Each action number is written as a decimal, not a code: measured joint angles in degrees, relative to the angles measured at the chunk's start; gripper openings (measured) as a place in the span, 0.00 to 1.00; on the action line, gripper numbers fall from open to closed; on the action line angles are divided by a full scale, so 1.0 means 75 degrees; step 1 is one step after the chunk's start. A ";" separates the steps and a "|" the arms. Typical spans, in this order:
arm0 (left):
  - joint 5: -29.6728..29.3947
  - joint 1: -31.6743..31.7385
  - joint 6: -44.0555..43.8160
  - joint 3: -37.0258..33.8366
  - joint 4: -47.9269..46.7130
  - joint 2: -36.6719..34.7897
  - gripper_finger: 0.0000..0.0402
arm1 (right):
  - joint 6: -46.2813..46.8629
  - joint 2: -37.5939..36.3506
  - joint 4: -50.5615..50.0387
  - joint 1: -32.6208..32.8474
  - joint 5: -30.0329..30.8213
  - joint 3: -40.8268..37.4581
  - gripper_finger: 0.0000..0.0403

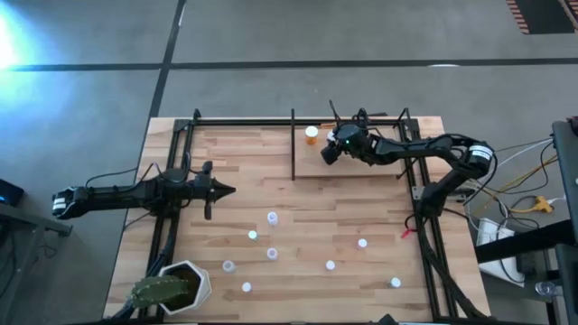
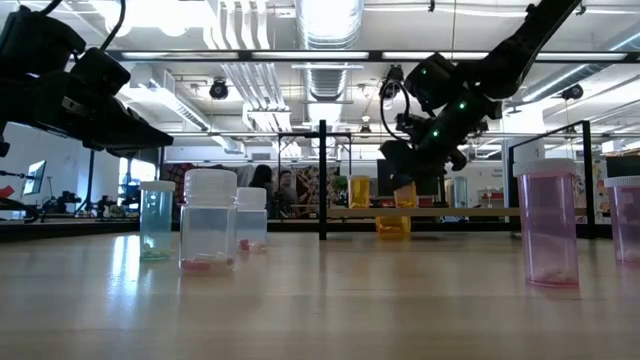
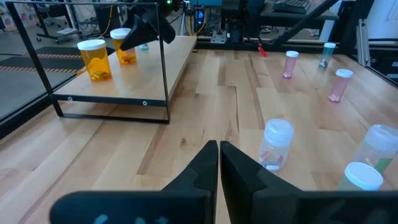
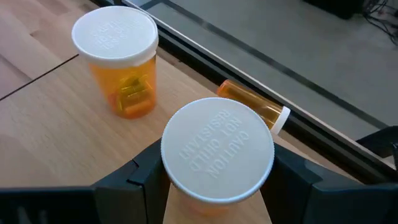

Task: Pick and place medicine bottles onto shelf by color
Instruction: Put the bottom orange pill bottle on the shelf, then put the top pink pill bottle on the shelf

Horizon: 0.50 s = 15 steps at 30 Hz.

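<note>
Inspector: Orange plastic white-capped bottle point(image 4: 214, 163) sits pinched in right jaws over the light-wood black-framed shelf point(image 1: 357, 167), at one o'clock.
Operator: Lower squarely beside its orange twin point(image 4: 119, 59), then release. Left jaws pressed together.

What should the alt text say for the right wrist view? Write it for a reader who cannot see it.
The right gripper is shut on an orange bottle with a white cap, over the light-wood shelf. A second orange bottle stands upright just beyond, and a third lies on its side near the shelf's edge.
</note>
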 joint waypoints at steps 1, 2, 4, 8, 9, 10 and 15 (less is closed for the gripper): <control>0.0000 -0.0001 0.0000 0.0001 0.0000 0.0000 0.00 | -0.0053 -0.0044 -0.0014 0.0000 0.0007 -0.0002 0.48; 0.0000 0.0001 0.0000 0.0001 0.0000 0.0000 0.00 | -0.0070 -0.0093 -0.0005 0.0000 0.0039 -0.0003 0.49; 0.0000 0.0000 0.0001 0.0000 0.0000 0.0000 0.00 | -0.0157 -0.0187 0.0013 -0.0003 0.0280 -0.0003 0.52; 0.0000 0.0001 0.0000 0.0001 0.0000 0.0000 0.00 | -0.0318 -0.0248 -0.0006 -0.0052 0.0467 -0.0001 0.60; 0.0000 -0.0001 0.0000 0.0001 0.0000 0.0000 0.00 | -0.0298 -0.0255 -0.0005 -0.0058 0.0470 0.0000 0.62; 0.0000 0.0002 0.0000 0.0001 0.0000 0.0000 0.00 | -0.0287 -0.0259 -0.0004 -0.0055 0.0470 0.0000 0.64; 0.0000 -0.0001 0.0001 0.0000 0.0000 0.0000 0.00 | -0.0634 -0.0344 -0.0046 -0.0047 0.0409 -0.0003 0.65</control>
